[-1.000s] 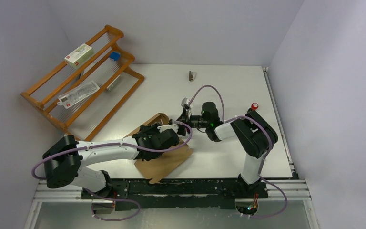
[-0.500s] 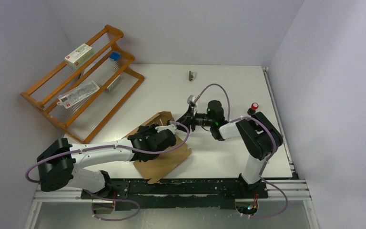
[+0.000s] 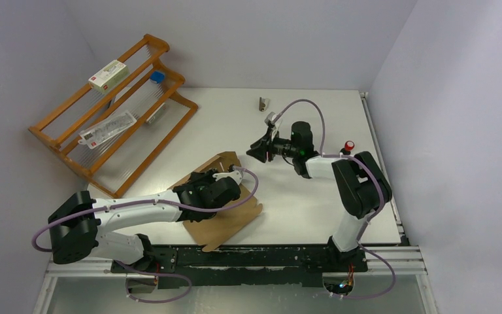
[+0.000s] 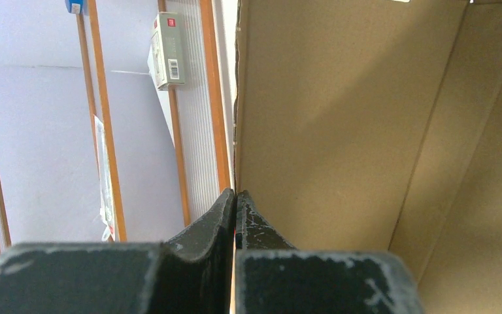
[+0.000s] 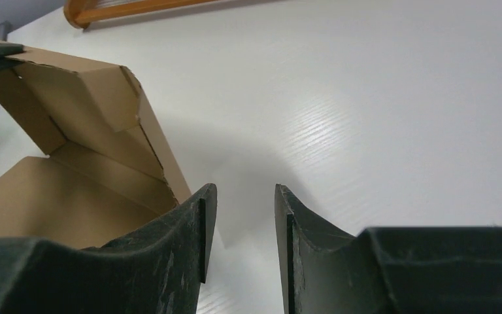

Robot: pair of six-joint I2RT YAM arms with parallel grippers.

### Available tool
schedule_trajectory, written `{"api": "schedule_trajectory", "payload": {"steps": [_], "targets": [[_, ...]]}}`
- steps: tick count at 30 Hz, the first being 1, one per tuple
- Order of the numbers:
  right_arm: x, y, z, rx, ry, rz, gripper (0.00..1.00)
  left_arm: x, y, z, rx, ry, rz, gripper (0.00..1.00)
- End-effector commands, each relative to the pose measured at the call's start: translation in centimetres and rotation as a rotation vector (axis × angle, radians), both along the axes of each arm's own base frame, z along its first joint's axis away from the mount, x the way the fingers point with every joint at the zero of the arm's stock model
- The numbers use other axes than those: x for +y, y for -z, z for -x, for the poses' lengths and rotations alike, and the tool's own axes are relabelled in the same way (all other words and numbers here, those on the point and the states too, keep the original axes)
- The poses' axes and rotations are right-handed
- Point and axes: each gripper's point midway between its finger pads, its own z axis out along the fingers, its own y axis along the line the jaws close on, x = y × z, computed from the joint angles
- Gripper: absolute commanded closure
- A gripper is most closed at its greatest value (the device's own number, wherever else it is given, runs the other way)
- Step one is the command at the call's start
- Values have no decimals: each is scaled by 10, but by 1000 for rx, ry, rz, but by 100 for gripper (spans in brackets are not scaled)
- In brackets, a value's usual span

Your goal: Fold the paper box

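White table (image 3: pixel 235 124), pale lilac walls (image 3: pixel 248 39), left gripper (image 4: pixel 236 195) pinching paper box (image 4: pixel 340 118) flap, right gripper (image 5: pixel 244 191) parted, empty

White table (image 3: pixel 235 127) in view: brown paper box (image 3: pixel 232 219) lying at seven o'clock, wooden rack (image 3: pixel 114 111) standing at ten, a small grey item (image 3: pixel 262 103), possibly a clip, at twelve, and a red-capped piece (image 3: pixel 349 144) at three.

Plain brown paper box (image 3: pixel 235 219), half-folded, lies near the front edge of the desk (image 3: pixel 301 118), left of centre. Its base lies flat. One side wall stands up, corner flap bent inward, its edge pinched in the left hand (image 4: pixel 236 196).
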Motion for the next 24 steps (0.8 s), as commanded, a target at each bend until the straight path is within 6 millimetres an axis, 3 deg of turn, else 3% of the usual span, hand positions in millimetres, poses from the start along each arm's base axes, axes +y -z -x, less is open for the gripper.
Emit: {"api": "schedule_trajectory", "payload": {"steps": [1, 10, 24], "targets": [[12, 15, 1, 49, -33, 2, 58, -3, -2, -1, -12, 12, 4, 95], [48, 31, 48, 77, -221, -22, 57, -2, 1, 0, -9, 12, -43, 95], [64, 36, 84, 86, -287, -60, 53, -7, 5, 7, -9, 45, -102, 95]]}}
